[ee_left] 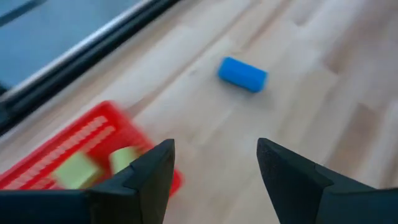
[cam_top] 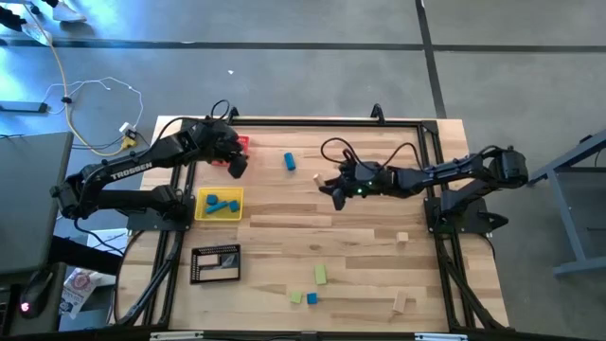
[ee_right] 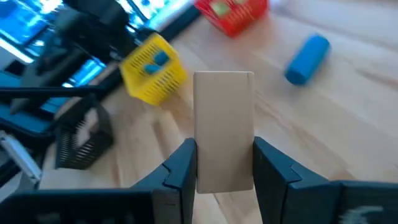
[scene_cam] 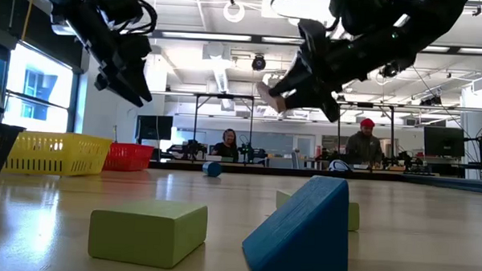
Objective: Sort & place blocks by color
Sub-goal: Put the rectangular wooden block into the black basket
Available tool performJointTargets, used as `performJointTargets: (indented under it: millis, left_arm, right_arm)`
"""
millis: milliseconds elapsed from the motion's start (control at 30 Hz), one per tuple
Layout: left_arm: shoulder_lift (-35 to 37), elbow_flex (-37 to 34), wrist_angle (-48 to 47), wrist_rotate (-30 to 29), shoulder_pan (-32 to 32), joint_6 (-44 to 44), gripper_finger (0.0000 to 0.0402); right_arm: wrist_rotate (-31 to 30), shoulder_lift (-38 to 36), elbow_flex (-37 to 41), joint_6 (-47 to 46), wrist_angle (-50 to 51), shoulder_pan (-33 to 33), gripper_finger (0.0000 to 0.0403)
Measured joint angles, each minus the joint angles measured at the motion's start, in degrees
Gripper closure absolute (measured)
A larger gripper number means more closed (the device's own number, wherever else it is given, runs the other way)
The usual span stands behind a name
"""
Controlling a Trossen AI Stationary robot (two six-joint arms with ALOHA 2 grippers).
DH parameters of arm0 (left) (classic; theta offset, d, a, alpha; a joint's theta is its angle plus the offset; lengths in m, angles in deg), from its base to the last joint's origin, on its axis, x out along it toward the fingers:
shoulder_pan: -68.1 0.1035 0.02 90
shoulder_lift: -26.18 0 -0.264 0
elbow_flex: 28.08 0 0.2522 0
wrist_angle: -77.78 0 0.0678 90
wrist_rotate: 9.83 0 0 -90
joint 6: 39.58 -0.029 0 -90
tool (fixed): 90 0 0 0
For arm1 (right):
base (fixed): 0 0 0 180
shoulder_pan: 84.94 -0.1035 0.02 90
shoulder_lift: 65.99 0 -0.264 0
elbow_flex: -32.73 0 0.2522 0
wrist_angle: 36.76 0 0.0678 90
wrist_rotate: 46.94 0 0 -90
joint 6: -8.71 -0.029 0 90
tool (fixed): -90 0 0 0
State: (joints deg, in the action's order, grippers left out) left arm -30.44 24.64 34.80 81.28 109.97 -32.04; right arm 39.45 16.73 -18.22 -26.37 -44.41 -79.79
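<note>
Your right gripper [ee_right: 224,165] holds a tan wooden block [ee_right: 224,130] clamped between its fingers, raised above the middle of the bench [cam_top: 360,237]. Your left gripper [ee_left: 214,168] hangs wide apart with nothing in it, over the red tray [cam_top: 242,144] at the bench's far left corner, where two green blocks [ee_left: 78,169] lie. A blue cylinder [cam_top: 290,161] rests on the bench near the far edge. The yellow tray [cam_top: 220,204] by the left edge carries blue blocks [cam_top: 220,203]. Toward the near edge lie a green bar [cam_top: 320,274], a small green cube [cam_top: 296,296] beside a blue block [cam_top: 311,298], and tan blocks [cam_top: 403,303] further right.
</note>
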Motion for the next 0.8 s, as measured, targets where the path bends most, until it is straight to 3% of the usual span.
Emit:
performJointTargets:
  millis: [233,800]
  left_arm:
    - [-0.02,0.00,6.97,8.13,-5.49,-2.31,0.0189]
    - [-0.07,0.00,21.90,8.45,-19.88,-0.19,0.0190]
  right_arm:
    - [-2.34,-0.02,-0.02,5.55,-8.86,-3.05,0.0304]
    - [-3.83,0.62,-1.67,18.01,-22.72,-4.90,0.0304]
